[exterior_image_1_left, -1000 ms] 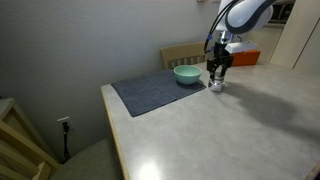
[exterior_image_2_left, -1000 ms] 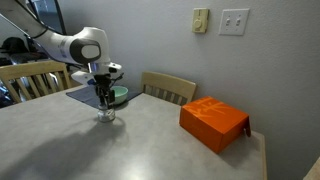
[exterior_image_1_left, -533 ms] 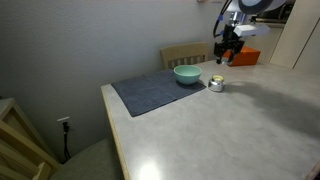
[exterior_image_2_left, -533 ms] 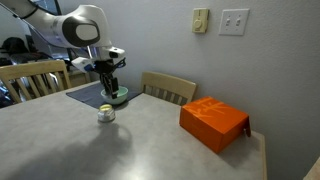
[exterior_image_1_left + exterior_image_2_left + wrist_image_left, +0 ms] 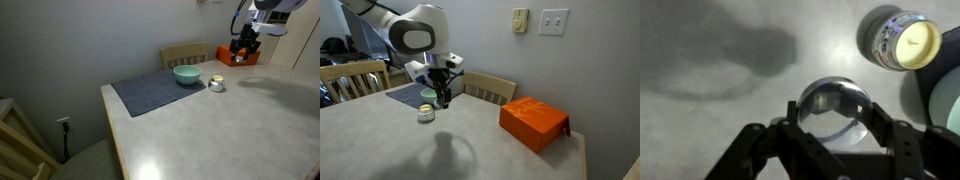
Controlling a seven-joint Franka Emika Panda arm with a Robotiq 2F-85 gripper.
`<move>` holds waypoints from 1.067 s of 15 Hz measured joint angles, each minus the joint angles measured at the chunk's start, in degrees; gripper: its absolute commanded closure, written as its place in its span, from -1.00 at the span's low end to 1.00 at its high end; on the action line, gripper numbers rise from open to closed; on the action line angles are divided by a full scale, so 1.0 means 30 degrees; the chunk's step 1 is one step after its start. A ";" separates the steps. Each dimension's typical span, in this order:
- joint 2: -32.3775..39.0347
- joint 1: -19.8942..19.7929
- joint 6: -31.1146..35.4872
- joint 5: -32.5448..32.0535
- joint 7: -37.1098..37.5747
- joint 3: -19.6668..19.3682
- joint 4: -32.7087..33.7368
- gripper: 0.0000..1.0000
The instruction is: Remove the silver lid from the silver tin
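Note:
The silver tin [image 5: 902, 40] stands open on the grey table, its yellowish inside showing; it also shows in both exterior views [image 5: 215, 84] [image 5: 426, 115], next to the teal bowl [image 5: 187, 74]. My gripper [image 5: 837, 112] is shut on the silver lid [image 5: 835, 108], a round shiny cap held between the two fingers. In both exterior views the gripper [image 5: 243, 46] [image 5: 443, 96] hangs well above the table, up and to one side of the tin.
The teal bowl [image 5: 430, 96] sits on a dark grey mat [image 5: 155, 90]. An orange box [image 5: 533, 122] lies on the table [image 5: 470, 150]. Wooden chairs [image 5: 487, 88] stand at the table's edge. A wall is close behind.
The gripper was down at the tin, shut on the lid. It has risen and moved sideways away from the tin, carrying the lid. The tin stays open on the table.

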 measured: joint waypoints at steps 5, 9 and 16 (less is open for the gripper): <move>0.1932 0.0031 0.0115 0.0034 -0.0018 0.0113 0.1281 0.12; 0.3742 0.0644 0.1629 -0.0339 0.1051 0.0020 0.2672 0.12; 0.6580 0.1560 0.3214 -0.0896 0.3628 -0.0968 0.4764 0.12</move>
